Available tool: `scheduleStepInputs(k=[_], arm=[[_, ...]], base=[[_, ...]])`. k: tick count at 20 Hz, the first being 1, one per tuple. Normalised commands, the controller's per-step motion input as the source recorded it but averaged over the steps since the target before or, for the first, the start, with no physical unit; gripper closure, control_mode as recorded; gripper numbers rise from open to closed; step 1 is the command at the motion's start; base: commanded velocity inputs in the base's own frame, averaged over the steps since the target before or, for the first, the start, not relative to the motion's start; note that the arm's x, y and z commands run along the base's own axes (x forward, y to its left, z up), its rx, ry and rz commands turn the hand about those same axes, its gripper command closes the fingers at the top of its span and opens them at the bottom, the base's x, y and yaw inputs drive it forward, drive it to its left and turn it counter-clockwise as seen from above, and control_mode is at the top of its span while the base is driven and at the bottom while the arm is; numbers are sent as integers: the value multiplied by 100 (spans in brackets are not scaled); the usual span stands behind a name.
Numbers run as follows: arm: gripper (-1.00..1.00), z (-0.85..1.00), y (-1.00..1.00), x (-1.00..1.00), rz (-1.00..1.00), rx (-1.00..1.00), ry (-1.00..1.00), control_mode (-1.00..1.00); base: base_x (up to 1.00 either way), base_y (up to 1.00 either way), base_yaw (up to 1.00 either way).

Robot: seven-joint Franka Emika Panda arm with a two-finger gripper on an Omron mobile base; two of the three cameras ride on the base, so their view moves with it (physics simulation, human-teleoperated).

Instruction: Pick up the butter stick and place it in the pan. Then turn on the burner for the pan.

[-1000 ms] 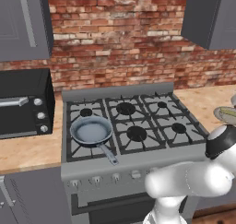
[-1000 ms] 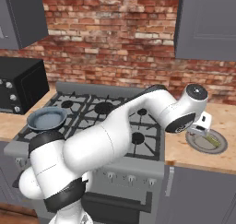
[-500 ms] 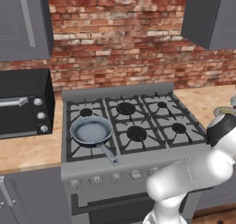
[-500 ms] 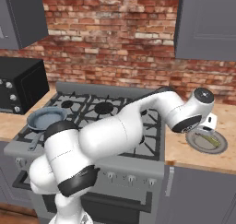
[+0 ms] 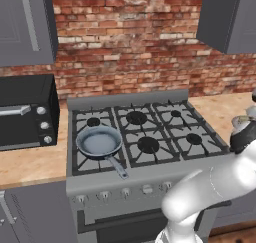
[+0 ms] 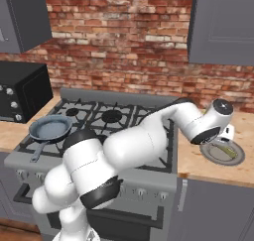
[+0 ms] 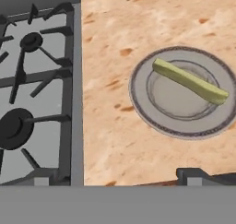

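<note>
While the white arm reaches out over the speckled tan stone counter [image 7: 120, 140] to the right of the grey gas stove [image 6: 124, 131], its two-finger gripper [image 7: 122, 179] hangs above the counter with jaws spread wide and nothing between them; in the hand view the two dark fingertips [image 7: 191, 176] just rise at the bottom edge, far apart.

Just beyond them in the hand view, at about three o'clock, lies the flat round grey plate [image 7: 143, 110] on the counter. Across it, slanting from ten o'clock down to four o'clock, rests the thin pale-yellow butter stick [image 7: 189, 81], its lower end reaching the plate's rim. The stick touches only the plate and lies apart from the gripper. In the right base view the same plate [image 6: 218, 155] sits at the arm's far end, the butter stick [image 6: 227, 149] a thin sliver on it.

At nine o'clock in the hand view stand the stove's dark grates. Well apart from the plate, on the front left burner, sits the round shallow frying pan with dark rim and bluish-grey inside [image 5: 99, 141], its straight dark handle pointing toward five o'clock in the left base view. Farther left on the counter stands a black toaster oven [image 5: 25, 112], and a red brick wall [image 5: 130, 42] rises behind.
</note>
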Motion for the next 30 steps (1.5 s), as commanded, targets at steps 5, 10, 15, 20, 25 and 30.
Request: scheduleStepInputs(k=[5, 10, 15, 20, 25, 30], arm=[[-100, -21, -23, 22, 1, -1, 0, -100], [-100, -26, -24, 26, 0, -7, 0, -100], [-100, -33, -24, 29, 0, -6, 0, -100], [-100, -15, -29, 37, 2, -1, 0, -100], [-100, -23, -32, 40, 3, 0, 0, -100], [-100, -28, -28, 35, 3, -2, 0, -100]], base=[[0, 0, 0], [0, 0, 0], [0, 0, 0], [0, 0, 0], [0, 0, 0], [0, 0, 0]])
